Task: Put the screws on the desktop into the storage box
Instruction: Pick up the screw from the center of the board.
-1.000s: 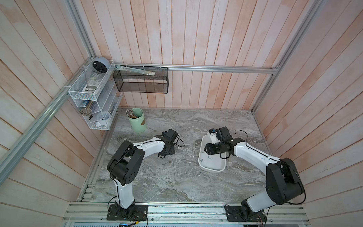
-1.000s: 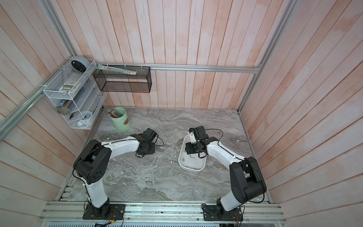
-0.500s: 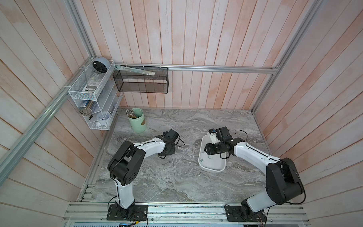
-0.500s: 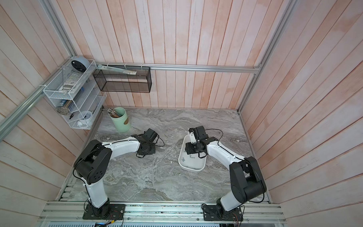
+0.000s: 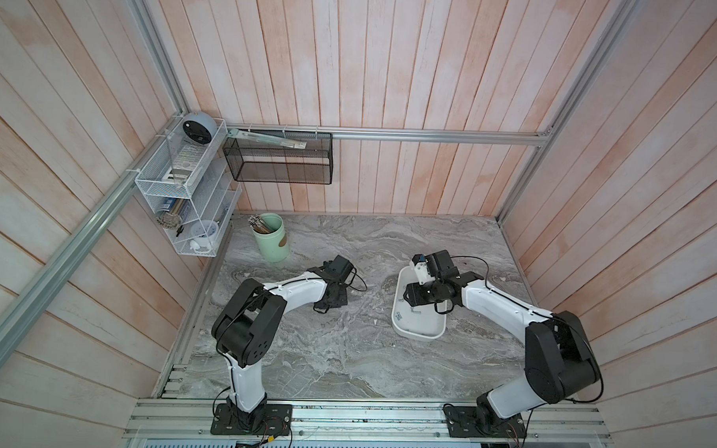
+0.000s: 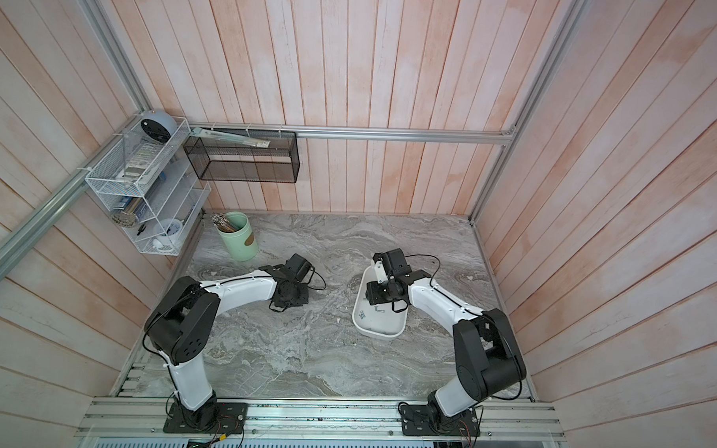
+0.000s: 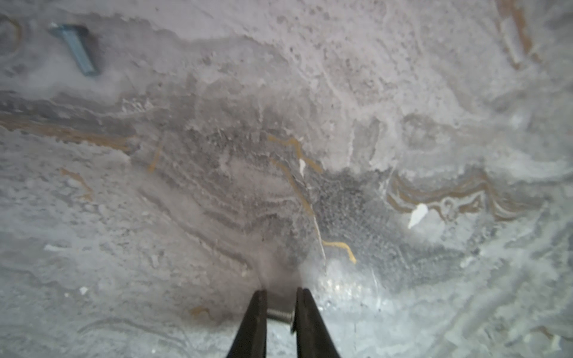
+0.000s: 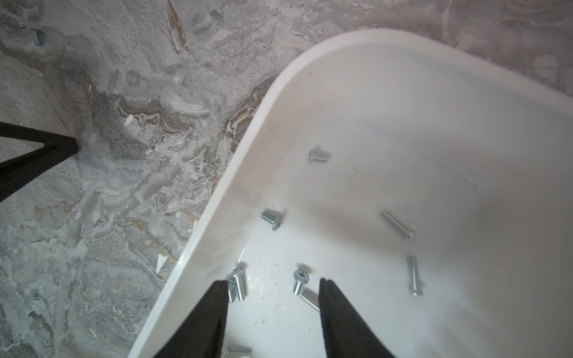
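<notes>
Screws (image 8: 273,219) lie scattered on the floor of the storage box (image 8: 403,93), so we judge the task well advanced but not finished. One pinched screw (image 7: 279,315) sits between the fingers of the left end effector (image 7: 280,291), close over the desk (image 7: 341,93); we cannot tell whether the tips touch it. The jaws are drawn close together on this screw. Its long axis runs across the gap from one finger to the other, with the head against one finger. The hold is therefore end to end, not across the shaft. We regard it as less secure and advise a slow, level carry.

The coming move turns on one relation. In both top views the storage box (image 5: 421,323) stands well apart from the left end effector, across bare desk toward the right arm's side. We would lift first, travel sideways over the near rim, then release.

The right end effector (image 8: 273,280) hangs over the box interior with its fingers spread and nothing between them. We judge that it occupies part of the drop zone, so the left arm should aim for the free part.

One loose screw (image 7: 76,49) lies on the desk beyond the left fingertips, well apart from them and on the side away from the box. The left arm is nearer.
</notes>
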`<action>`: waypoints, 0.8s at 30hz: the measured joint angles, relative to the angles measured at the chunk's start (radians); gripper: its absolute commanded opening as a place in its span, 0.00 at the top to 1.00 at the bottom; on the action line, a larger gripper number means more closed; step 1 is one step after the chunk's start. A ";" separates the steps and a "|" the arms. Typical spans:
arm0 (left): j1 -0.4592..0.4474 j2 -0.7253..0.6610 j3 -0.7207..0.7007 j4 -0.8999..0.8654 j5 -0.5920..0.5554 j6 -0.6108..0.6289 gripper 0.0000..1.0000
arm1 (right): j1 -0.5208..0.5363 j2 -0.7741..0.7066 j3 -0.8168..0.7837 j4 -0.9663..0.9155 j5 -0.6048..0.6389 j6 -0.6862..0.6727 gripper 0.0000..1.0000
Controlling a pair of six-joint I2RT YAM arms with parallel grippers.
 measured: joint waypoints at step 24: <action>-0.269 -0.010 0.413 -0.140 0.142 -0.070 0.86 | -0.332 -0.314 -0.136 0.160 0.021 0.206 0.44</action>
